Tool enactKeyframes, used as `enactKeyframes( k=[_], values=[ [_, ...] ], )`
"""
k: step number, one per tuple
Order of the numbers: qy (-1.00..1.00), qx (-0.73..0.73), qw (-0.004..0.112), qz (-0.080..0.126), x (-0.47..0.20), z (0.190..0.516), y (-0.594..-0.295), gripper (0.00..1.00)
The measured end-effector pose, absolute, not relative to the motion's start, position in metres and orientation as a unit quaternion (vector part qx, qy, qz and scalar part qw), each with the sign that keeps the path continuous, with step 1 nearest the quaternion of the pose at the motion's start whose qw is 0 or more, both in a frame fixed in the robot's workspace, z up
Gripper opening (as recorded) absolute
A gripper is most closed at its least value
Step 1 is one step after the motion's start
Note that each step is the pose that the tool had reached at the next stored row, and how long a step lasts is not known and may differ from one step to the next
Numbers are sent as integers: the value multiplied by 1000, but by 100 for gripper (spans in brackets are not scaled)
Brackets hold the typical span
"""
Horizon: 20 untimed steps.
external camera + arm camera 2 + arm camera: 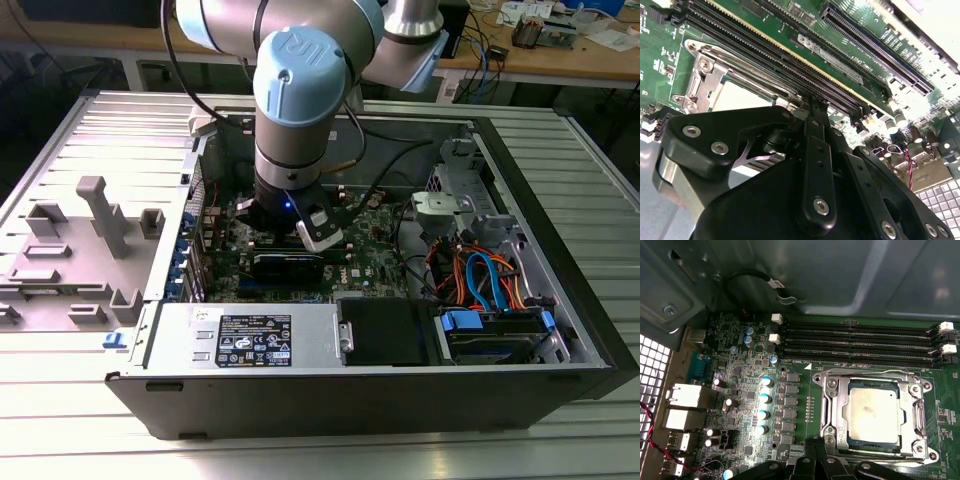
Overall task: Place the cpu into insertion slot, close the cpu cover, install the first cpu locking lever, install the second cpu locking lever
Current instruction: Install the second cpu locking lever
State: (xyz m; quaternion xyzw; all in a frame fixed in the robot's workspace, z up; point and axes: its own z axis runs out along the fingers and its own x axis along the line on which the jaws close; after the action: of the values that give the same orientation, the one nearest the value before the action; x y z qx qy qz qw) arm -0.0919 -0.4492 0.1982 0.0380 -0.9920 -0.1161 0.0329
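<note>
Just beyond the tool's tip, as the first wrist view shows it, the cpu [874,413] lies flat in the insertion slot [836,416], its dull silver top level and ringed by the socket's metal frame. The cpu cover [913,412] appears to lie down over the chip's edges, with the chip showing through its square window, though whether the locking levers along the frame are latched I cannot tell. The tool [812,107] hangs low inside the open computer case [560,240], right above the green motherboard [740,390]; in the second wrist view its black linkages run forward to a narrow point near the socket's corner and the long memory slots [860,347], so the jaws look drawn close together with nothing between them. In the exterior view the arm's blue-capped wrist [300,80] stands over the same spot. By my judgement the chip is light, rigid and smooth-topped, and the contacts below it are delicate, so it would be best taken by two opposite edges and never pressed from above. The cover is thin, stiff sheet metal that swings on a hinge; its free edge is the place to push. The levers, being springy wire, would likely resist and could snap back if released early.
</note>
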Motion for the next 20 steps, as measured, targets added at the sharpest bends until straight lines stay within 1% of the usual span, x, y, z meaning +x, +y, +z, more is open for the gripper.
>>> enactKeyframes(
  k=[2, 14, 20],
  values=[
    [-993, 38, 33, -111, -92, 199, -450, 11],
    [-992, 38, 33, -112, -92, 203, -448, 11],
    [-992, 38, 33, -111, -95, 220, -445, 11]
  ],
)
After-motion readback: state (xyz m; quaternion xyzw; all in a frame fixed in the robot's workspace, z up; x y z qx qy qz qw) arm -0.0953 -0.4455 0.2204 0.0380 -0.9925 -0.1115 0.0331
